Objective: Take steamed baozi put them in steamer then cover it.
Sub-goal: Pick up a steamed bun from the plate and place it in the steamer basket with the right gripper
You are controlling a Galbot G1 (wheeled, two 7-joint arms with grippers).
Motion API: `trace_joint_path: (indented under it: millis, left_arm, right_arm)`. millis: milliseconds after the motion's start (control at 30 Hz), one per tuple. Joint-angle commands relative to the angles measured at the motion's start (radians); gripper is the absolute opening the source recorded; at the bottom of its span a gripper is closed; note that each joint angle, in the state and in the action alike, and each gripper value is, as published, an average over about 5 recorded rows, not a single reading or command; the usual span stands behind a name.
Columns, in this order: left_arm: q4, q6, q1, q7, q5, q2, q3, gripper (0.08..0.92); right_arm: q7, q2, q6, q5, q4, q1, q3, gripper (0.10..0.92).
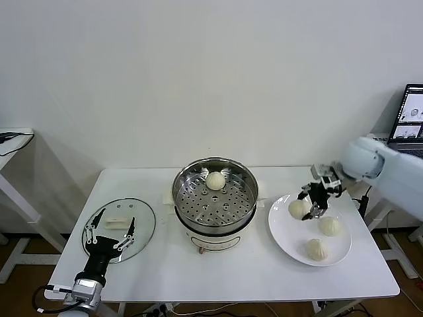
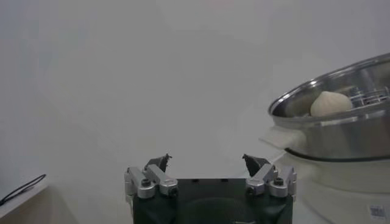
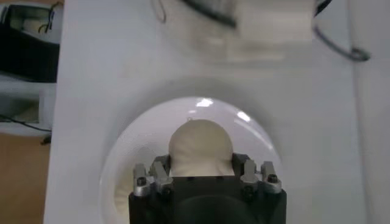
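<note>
The right gripper [image 1: 310, 203] is down over the white plate [image 1: 285, 236], and its fingers are squeezed around one steamed baozi [image 3: 200, 146]. Two more buns [image 1: 329, 226] sit on the plate just beside it. One bun [image 1: 215, 180] is already inside the steamer [image 1: 244, 179], well apart from that gripper. The left gripper [image 1: 110, 232] has its fingers wide apart, with nothing in them. It hangs over the cover [image 1: 144, 216] lying flat on the table [image 1: 165, 271], with the steamer near it
</note>
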State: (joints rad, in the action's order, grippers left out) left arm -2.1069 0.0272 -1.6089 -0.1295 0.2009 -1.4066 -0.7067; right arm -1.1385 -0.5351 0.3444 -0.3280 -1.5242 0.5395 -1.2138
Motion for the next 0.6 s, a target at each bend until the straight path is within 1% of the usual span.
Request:
trace_joint_path:
  millis: [33,133,267,433,600]
  left_arm:
    - [-0.01,0.002,-0.002,-0.001,-0.001,0.001,-0.001,0.823]
    - [-0.018,0.002,-0.004,0.0,-0.001,0.003,-0.002,0.823]
    - [-0.026,0.001,-0.005,0.001,-0.001,0.001,-0.004,0.823]
    - [-0.027,-0.001,-0.003,0.002,-0.001,0.0,-0.007,0.823]
    - [-0.028,-0.002,-0.002,0.001,-0.002,0.001,-0.009,0.823]
  right_arm:
    - [0.001,0.011,0.128,-0.177,-0.184,0.353,-0.233,0.672]
    - [0.023,-0.053,0.177,-0.226,-0.216,0.397,-0.25,0.669]
    - [0.053,-0.154,0.219,-0.269,-0.206,0.398,-0.244,0.663]
    - [0.075,-0.297,0.243,-0.284,-0.139,0.343,-0.213,0.662]
    - [0.096,-0.465,0.261,-0.296,-0.032,0.289,-0.184,0.662]
